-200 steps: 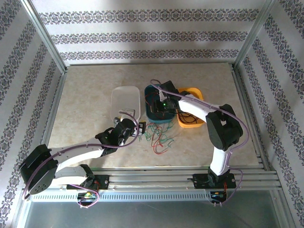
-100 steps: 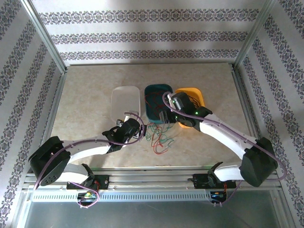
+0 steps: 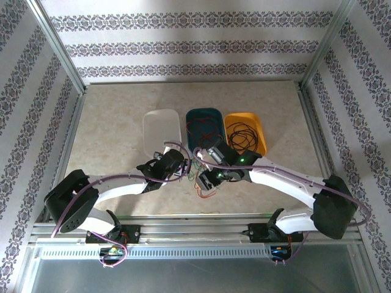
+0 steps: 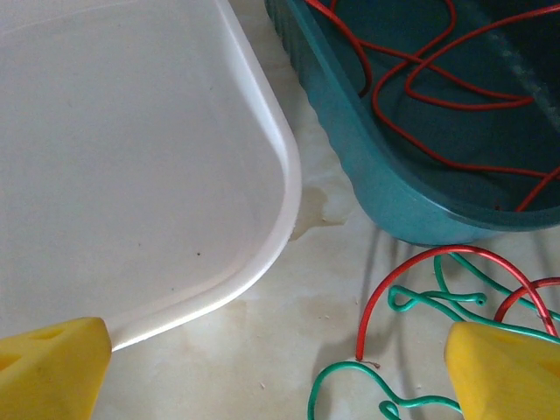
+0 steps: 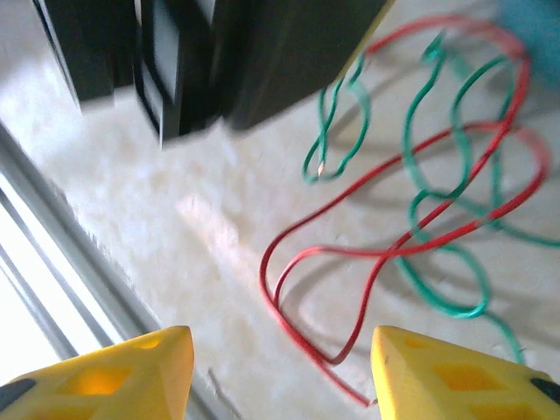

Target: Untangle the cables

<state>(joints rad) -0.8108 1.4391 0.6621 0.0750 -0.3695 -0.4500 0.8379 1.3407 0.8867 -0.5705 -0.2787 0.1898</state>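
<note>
Left tool: my left gripper (image 4: 276, 376) stands wide open and holds nothing; its yellow fingertips (image 4: 48, 372) sit in the bottom corners of the left wrist view.
Right tool: my right gripper (image 5: 280, 376) has its jaws parted with nothing clamped; a red loop (image 5: 324, 289) lies on the table (image 3: 110, 122) just ahead of the gap.
Where the work lies: the cables (image 3: 206, 178) sit tangled at lower centre of the top view, between my two grippers and just below the teal tray (image 4: 385, 192).
Trays: red strands lie in the teal tray, black ones in the orange tray (image 3: 259, 131); the white tray (image 4: 175, 175) is at upper left of the left wrist view.
Handling: I judge them thin, light and springy, keeping their kinks and sliding easily on the smooth table.
Where to grip: one strand only, on the red loop's low bend, clear of the green strands (image 5: 437, 219).
Risk: pulling fast could drag neighbours along.
</note>
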